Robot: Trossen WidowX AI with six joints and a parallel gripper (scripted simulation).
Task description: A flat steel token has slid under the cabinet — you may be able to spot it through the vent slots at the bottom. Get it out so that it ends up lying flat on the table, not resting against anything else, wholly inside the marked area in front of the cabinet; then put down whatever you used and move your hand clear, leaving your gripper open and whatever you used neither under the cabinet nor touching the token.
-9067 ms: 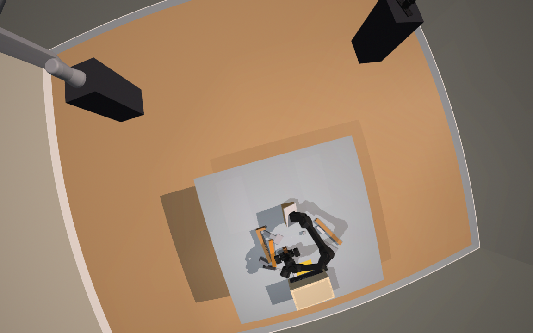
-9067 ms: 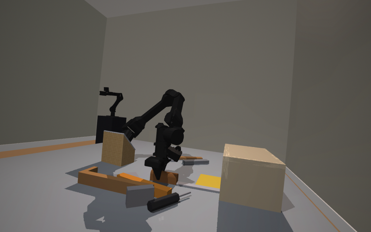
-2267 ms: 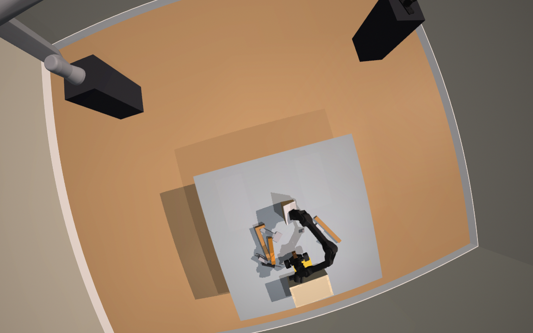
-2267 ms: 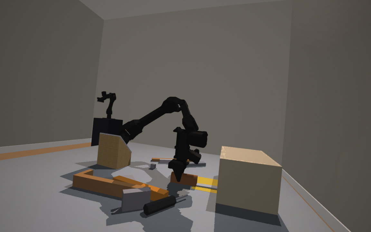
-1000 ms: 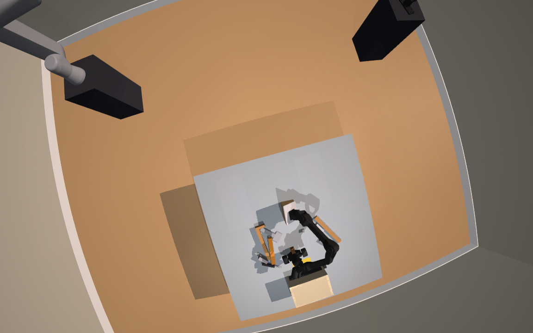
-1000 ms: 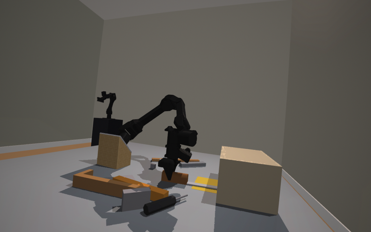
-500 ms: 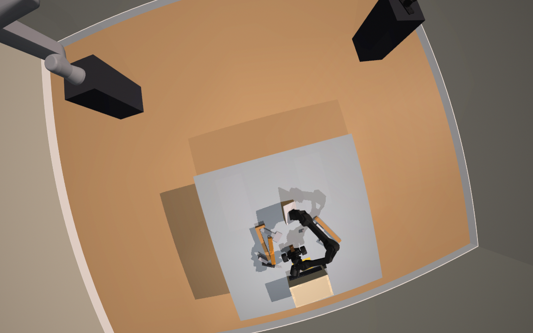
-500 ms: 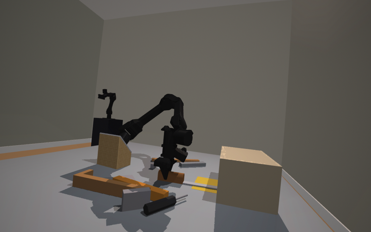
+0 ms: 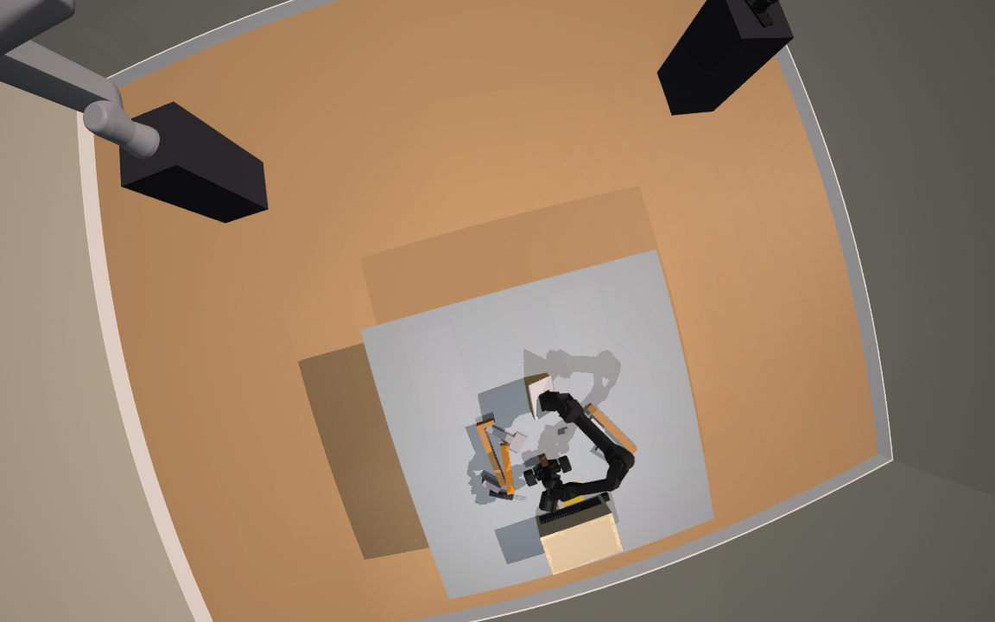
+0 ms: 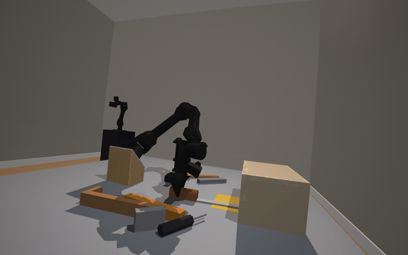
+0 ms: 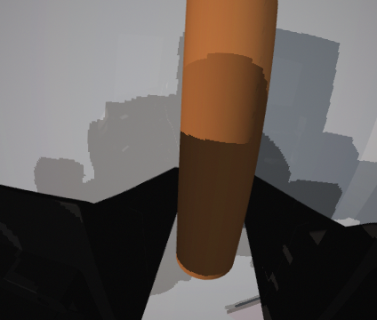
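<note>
My gripper (image 9: 548,470) (image 10: 177,192) (image 11: 212,179) points down, low over the table, shut on the round orange-brown handle (image 10: 189,194) (image 11: 224,98) of a tool. The tool's thin flat grey blade (image 10: 211,202) runs from the handle across the yellow marked area (image 9: 572,498) (image 10: 226,198) towards the beige cabinet (image 9: 582,542) (image 10: 272,203). The blade's far end is hidden behind the cabinet's side in the exterior view. The vent slots show only as a dark strip in the top view, partly behind the arm. I cannot see the steel token in any view.
An orange angled bar (image 9: 485,436) (image 10: 104,199), a second orange bar (image 9: 506,467), a grey block (image 10: 149,218) and a black-handled tool (image 10: 175,225) lie to one side. An orange bar (image 9: 613,429) and a grey bar (image 10: 211,180) lie opposite. A wedge-shaped block (image 10: 118,166) stands by the arm's base.
</note>
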